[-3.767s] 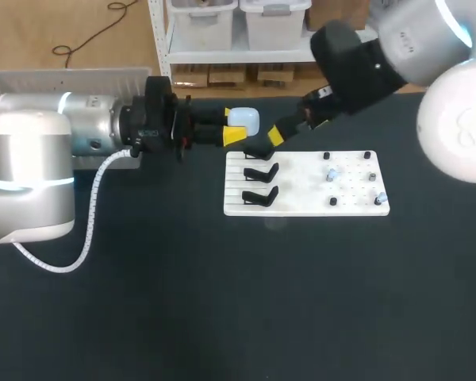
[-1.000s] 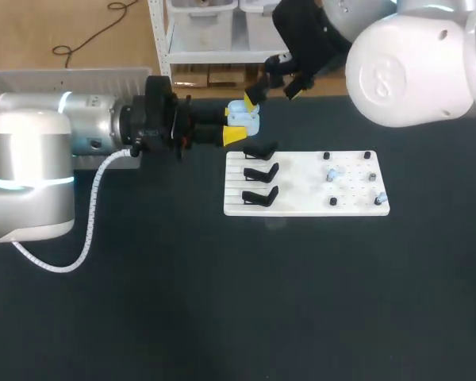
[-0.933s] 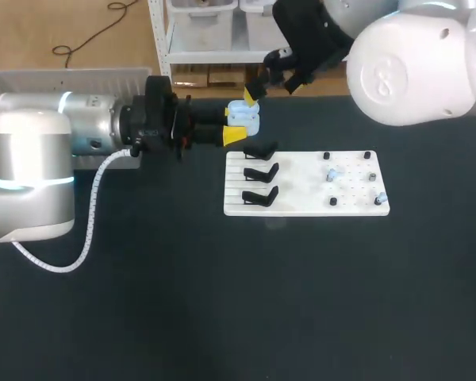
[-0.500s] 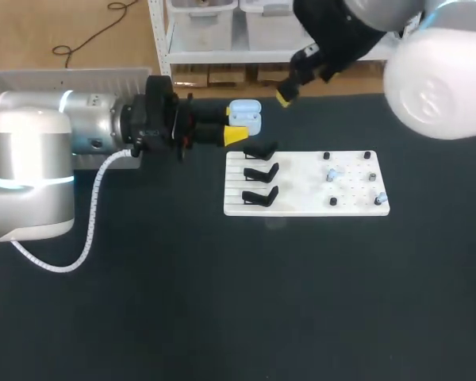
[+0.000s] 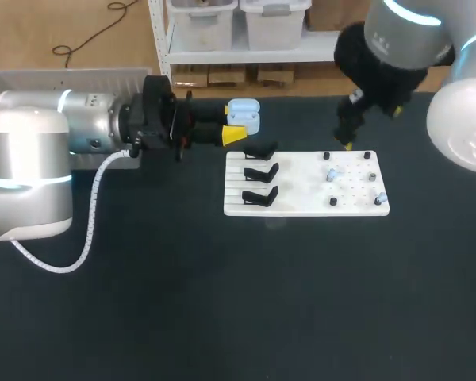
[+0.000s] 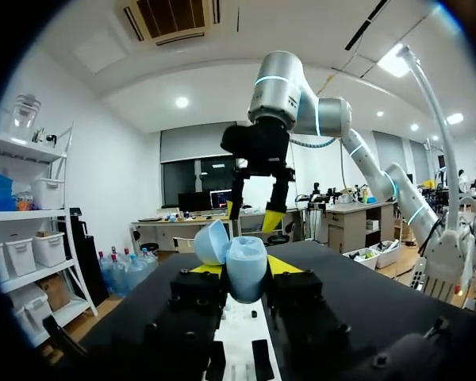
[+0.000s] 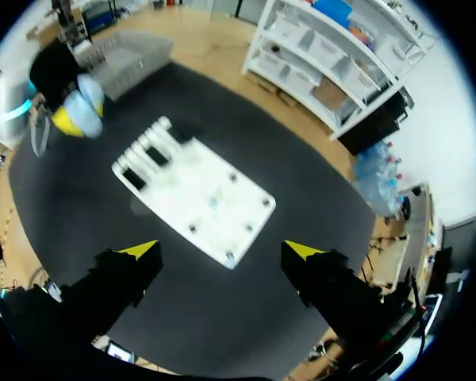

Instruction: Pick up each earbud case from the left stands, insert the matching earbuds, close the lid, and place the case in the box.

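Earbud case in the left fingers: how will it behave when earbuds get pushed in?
The earbud case looks smooth and rounded, so likely slippery; it may twist between the left fingers under an off-centre push. Its open lid would probably swing shut if bumped.

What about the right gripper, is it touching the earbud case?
Apart. The head view shows the right gripper near the board's far edge, with bare table between it and the earbud case.

White arms (image 5: pixel 32 151), black wrists (image 5: pixel 155 123), yellow-tipped jaws
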Motion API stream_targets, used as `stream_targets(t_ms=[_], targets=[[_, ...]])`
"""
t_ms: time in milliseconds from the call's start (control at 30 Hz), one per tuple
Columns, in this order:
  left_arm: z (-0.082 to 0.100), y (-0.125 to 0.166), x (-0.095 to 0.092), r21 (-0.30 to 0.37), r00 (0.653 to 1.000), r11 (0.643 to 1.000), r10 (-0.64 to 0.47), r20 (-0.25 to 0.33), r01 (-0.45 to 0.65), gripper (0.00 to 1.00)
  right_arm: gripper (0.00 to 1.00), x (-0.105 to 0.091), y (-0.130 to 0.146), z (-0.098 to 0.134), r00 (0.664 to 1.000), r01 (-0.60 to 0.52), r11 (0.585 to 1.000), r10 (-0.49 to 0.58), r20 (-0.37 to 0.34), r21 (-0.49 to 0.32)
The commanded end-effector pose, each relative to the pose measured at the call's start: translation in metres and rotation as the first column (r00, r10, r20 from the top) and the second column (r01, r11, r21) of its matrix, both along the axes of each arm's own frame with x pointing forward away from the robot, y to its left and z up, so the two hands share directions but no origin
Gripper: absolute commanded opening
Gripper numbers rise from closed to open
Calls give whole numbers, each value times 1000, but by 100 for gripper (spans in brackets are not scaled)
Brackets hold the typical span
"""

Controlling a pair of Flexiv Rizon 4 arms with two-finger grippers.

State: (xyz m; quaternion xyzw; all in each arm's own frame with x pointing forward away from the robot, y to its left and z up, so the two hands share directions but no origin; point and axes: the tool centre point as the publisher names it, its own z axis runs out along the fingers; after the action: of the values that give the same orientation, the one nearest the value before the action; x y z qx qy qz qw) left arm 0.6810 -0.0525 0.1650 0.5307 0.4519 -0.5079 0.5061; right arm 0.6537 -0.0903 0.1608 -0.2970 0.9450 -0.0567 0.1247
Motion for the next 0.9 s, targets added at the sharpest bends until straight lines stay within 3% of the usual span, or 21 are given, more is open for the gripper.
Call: stream_targets(t_ms=[33,400,500,667,767,900], targets=[[-1,0,0,-2,1000,1000,1,2,-1,0,100,1,-7,-18,998,29,999,-32,-55,-45],[-1,0,0,-2,1000,1000,1,2,-1,0,100,-18,-30,-60,978,83,994,-96,-188,-72],[-1,0,0,-2,1000,1000,1,2,-1,0,87,-22,-29,-70,973,81,994,-94,-211,-71],[-1,0,0,-2,1000,1000,1,2,-1,0,77,-27,-29,-86,971,70,995,-85,-225,-71],[-1,0,0,-2,1000,1000,1,2,-1,0,81,-30,-31,-95,970,65,996,-79,-228,-67],[-1,0,0,-2,1000,1000,1,2,-1,0,79,-30,-33,-104,973,64,996,-75,-219,-60]])
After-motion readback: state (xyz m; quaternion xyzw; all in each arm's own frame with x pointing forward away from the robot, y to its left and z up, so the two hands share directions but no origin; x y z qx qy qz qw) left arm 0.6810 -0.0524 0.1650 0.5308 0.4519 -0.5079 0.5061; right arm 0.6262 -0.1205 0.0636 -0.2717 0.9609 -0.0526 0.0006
